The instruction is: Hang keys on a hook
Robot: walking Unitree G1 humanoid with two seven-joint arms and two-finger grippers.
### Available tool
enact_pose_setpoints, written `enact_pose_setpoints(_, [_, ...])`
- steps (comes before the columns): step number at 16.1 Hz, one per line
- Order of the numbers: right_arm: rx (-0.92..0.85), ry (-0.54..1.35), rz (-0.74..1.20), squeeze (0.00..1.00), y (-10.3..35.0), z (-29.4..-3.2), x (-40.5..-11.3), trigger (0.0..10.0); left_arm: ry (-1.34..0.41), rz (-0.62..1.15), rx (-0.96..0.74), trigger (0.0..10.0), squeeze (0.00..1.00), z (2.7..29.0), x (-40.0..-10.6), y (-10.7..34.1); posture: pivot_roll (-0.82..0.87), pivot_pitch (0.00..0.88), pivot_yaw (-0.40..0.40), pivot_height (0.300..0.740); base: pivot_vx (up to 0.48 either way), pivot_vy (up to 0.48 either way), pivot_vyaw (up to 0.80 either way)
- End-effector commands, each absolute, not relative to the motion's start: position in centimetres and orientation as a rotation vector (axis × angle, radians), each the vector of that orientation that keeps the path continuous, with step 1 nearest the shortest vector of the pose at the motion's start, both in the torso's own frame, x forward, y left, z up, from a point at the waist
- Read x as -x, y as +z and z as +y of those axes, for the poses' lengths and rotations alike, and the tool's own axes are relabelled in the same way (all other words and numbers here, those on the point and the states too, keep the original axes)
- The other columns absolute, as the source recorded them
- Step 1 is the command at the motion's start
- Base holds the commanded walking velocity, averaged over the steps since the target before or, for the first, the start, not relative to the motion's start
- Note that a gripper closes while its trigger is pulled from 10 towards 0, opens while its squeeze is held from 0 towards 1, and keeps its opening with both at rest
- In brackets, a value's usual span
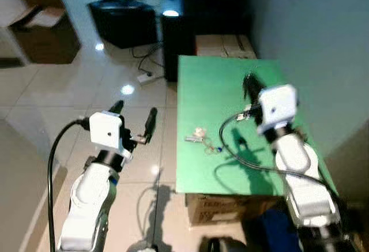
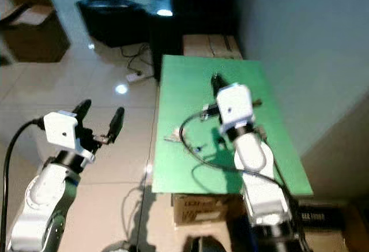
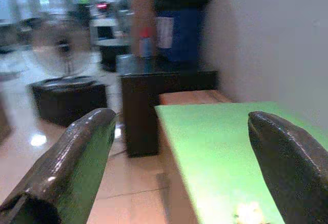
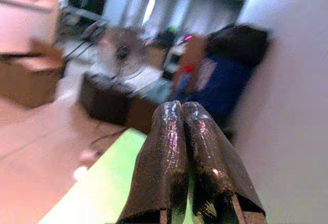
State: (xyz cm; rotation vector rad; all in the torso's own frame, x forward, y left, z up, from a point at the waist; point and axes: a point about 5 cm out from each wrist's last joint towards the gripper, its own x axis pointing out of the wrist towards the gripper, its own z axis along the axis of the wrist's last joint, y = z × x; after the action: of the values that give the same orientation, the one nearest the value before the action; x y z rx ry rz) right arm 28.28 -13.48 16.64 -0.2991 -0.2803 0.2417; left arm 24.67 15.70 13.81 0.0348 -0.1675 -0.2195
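Reaching forward over the green table [image 1: 202, 85] with my right arm, wrist raised, right gripper [image 1: 250, 83] above the table's far half. Its fingers [image 4: 177, 152] are pressed together, nothing between them. My left arm is bent and held out over the floor [image 1: 86, 85], just off the table's near-left edge. Left gripper [image 1: 134, 119] fingers [image 3: 77, 157] spread wide, empty. Keys [image 1: 202, 139] lie flat on the table near its left edge, between both grippers, untouched.
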Motion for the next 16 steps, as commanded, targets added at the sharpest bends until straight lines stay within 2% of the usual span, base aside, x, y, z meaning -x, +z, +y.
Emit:
enact_pose_setpoints(1, [0.266, 0.274, -0.237, 0.00, 16.0, -12.8, -28.0, 10.0, -0.160, -0.135, -0.061, 10.0, 0.00, 16.0, -25.0, 13.5, -0.08, 0.000, 0.002, 0.740, 0.000, 0.000, 0.80])
enact_pose_setpoints(5, [0.273, 0.327, -0.159, 0.00, 14.6, -11.7, -28.1, 10.0, -0.051, -0.094, -0.102, 10.0, 0.00, 17.0, -24.6, 12.8, -0.05, 0.000, -0.068, 0.740, 0.000, 0.000, 0.80])
enact_pose_setpoints(9, [0.264, 0.334, -0.121, 0.00, 13.3, -11.4, -28.3, 10.0, -0.090, -0.030, -0.147, 10.0, 0.00, 16.1, -24.0, 11.2, -0.04, 0.000, -0.106, 0.740, 0.000, 0.000, 0.80])
enact_pose_setpoints(16, [0.213, 0.252, -0.077, 0.00, 12.0, -12.9, -27.6, 10.0, -0.125, -0.024, -0.104, 10.0, 0.00, 15.1, -24.6, 11.1, -0.06, 0.000, -0.056, 0.740, 0.000, 0.000, 0.80])
